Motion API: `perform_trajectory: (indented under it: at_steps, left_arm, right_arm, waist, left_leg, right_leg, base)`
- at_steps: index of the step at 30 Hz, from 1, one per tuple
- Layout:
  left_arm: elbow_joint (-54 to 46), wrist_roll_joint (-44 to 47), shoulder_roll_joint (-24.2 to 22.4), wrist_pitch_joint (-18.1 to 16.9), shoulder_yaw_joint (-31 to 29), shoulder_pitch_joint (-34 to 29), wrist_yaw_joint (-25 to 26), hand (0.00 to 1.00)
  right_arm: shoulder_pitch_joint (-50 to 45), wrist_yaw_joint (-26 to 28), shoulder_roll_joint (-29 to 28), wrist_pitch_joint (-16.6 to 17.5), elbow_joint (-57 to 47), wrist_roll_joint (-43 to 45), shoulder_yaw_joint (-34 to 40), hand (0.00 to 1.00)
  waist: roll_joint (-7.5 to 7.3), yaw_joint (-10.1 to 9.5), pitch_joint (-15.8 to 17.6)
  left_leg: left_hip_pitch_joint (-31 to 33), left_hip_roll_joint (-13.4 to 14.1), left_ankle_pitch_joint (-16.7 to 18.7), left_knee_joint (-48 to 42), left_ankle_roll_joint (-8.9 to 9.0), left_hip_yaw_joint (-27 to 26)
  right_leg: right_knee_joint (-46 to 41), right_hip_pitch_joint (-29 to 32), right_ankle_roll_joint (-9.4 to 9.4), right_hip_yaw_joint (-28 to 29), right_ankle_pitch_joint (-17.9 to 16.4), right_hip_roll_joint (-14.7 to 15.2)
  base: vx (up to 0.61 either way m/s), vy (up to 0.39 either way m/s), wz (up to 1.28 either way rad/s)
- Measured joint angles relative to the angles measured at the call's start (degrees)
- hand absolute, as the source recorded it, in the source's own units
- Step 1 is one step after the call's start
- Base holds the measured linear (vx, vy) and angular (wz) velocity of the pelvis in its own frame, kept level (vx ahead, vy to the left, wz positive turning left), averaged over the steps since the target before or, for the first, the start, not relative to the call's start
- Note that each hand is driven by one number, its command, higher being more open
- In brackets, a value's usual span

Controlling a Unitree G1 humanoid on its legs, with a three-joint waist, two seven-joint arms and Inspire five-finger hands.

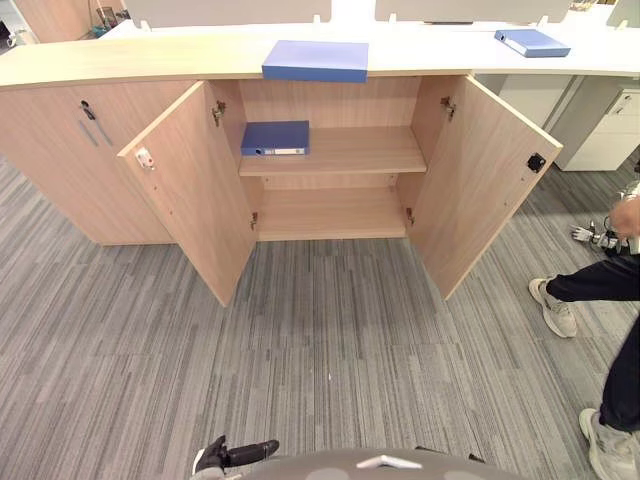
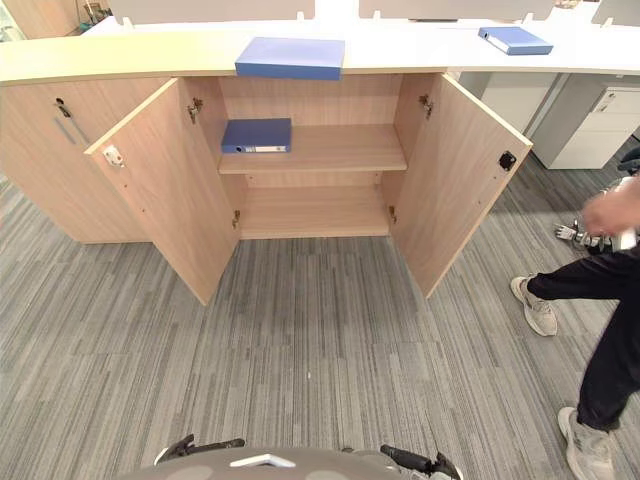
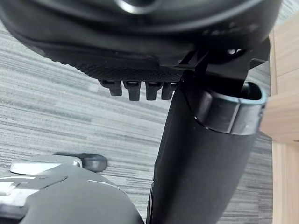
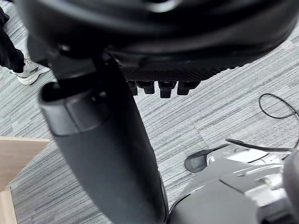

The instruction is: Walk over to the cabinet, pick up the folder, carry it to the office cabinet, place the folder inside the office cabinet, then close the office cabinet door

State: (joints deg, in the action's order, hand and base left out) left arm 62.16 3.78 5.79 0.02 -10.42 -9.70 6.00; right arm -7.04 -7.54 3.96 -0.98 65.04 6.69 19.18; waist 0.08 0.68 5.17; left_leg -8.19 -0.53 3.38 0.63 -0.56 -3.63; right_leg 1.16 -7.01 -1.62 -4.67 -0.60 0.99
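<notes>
Standing well back from the cabinet (image 1: 330, 102), we carry nothing: left hand (image 1: 225, 457) and right hand (image 2: 420, 463) hang low, fingers loose and empty as far as we can judge. Its left door (image 1: 190, 190) and right door (image 1: 490, 180) stand open. One blue folder (image 1: 315, 60) lies flat on the bench (image 1: 120, 62) above; a second folder (image 1: 274, 138) rests on the upper shelf (image 1: 350, 152) inside. If that one is ours, only shutting the doors is left. Both lie well apart from either hand.
</notes>
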Motion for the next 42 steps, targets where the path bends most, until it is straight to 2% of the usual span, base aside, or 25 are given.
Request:
perform_trajectory:
  at_steps: [12, 26, 30, 34, 36, 38, 39, 40, 41, 42]
  left_arm:
    - [0.0, 0.0, 0.0, -0.7, 0.6, 0.0, 0.0, 1.0]
    - [-0.1, 0.0, 0.5, -0.8, 1.3, 0.2, -0.1, 1.0]
    - [-0.2, 0.0, 0.5, -0.8, 1.4, 0.3, -0.1, 1.0]
    - [-0.3, 0.0, 0.7, -1.3, 2.3, 0.6, -0.1, 1.0]
    - [-0.9, 0.0, 0.6, -1.3, 2.3, 0.7, -0.1, 1.0]
    - [-1.3, 0.0, 0.6, -1.2, 2.4, 1.0, -0.1, 1.0]
    - [-1.3, -0.1, 0.7, -1.2, 2.5, 1.1, -0.1, 1.0]
    - [-1.3, -0.1, 0.7, -1.2, 2.6, 1.3, -0.1, 1.0]
    - [-1.2, -0.1, 0.7, -1.2, 3.0, 1.7, -0.1, 1.0]
    - [-1.3, -0.1, 1.0, -1.2, 3.2, 2.3, -0.2, 1.0]
  right_arm:
    - [1.6, 0.0, 0.0, 0.0, -0.1, -0.9, -0.1, 1.0]
    - [1.8, 0.1, -0.3, 0.0, -0.1, -1.1, -0.2, 1.0]
    - [1.8, 0.2, -0.3, 0.0, -0.2, -1.1, -0.3, 1.0]
    - [2.1, 0.4, -0.3, -0.1, -0.7, -1.1, -0.4, 1.0]
    - [2.0, 0.4, -0.3, -0.1, -0.7, -1.1, -0.4, 1.0]
    - [2.3, 0.4, -0.2, -0.1, -0.8, -1.1, -0.4, 1.0]
    - [2.4, 0.5, -0.2, -0.1, -0.9, -1.1, -0.4, 1.0]
    - [2.5, 0.6, -0.1, -0.1, -1.1, -1.1, -0.4, 1.0]
    - [2.9, 0.8, -0.1, 0.0, -1.8, -1.1, -0.4, 1.0]
    - [3.1, 0.9, -0.2, 0.1, -2.4, -1.1, -0.4, 1.0]
  waist:
    - [-0.2, 0.11, 1.0]
    - [-0.5, 0.09, 1.4]
    - [-0.74, -0.08, 1.5]
    - [-0.33, -0.33, 1.4]
    - [-0.25, -0.5, 1.5]
    - [-0.27, -0.54, 1.8]
    - [-0.14, -0.56, 2.0]
    - [-0.08, -0.56, 2.2]
    - [0.2, -0.53, 2.8]
    - [-0.08, -0.55, 3.8]
  left_leg:
    - [-2.0, -0.2, -1.3, 2.3, -0.27, 0.1]
    - [-2.7, -0.2, -1.0, 3.3, 0.16, -0.8]
    - [-1.9, -0.2, -0.2, 2.5, 0.01, -1.7]
    - [3.0, 0.1, 2.7, -2.1, -0.28, -3.4]
    - [4.4, 0.4, 4.6, -4.9, -0.47, -4.0]
    - [5.2, 0.7, 7.9, -9.1, -0.99, -4.8]
    - [5.2, 0.7, 9.4, -10.8, -1.17, -5.3]
    - [5.2, 0.7, 10.0, -11.3, -1.27, -5.4]
    - [4.8, 0.7, 10.5, -12.2, -1.23, -5.5]
    - [3.7, 0.5, 10.6, -12.3, -1.31, -5.6]
  right_leg:
    - [0.1, -0.9, -0.49, -0.5, -0.4, 0.1]
    - [0.9, -1.1, -0.27, 0.3, -0.2, 0.1]
    - [0.9, -0.4, -0.27, 1.0, -0.2, 0.1]
    - [0.0, 3.3, -0.61, 2.4, -0.6, 0.1]
    - [-1.7, 4.5, -0.96, 3.2, -1.7, 0.0]
    - [-8.1, 6.6, -1.59, 3.8, -5.6, 0.1]
    - [-12.9, 8.2, -3.02, 3.7, -7.9, 0.5]
    - [-15.9, 9.2, -3.84, 3.4, -8.6, 0.7]
    - [-23.2, 12.1, -5.37, 2.8, -9.6, 1.2]
    - [-32.1, 15.6, -5.66, 2.3, -9.6, 2.0]
  base:
    - [-0.03, -0.013, 0.01]
    - [0.0, -0.007, -0.03]
    - [-0.03, -0.01, -0.11]
    - [0.0, -0.006, -0.2]
    - [0.08, 0.001, -0.19]
    - [0.14, 0.027, -0.21]
    - [0.13, 0.044, -0.21]
    - [0.12, 0.074, -0.16]
    - [0.12, 0.107, -0.06]
    - [0.13, 0.117, 0.02]
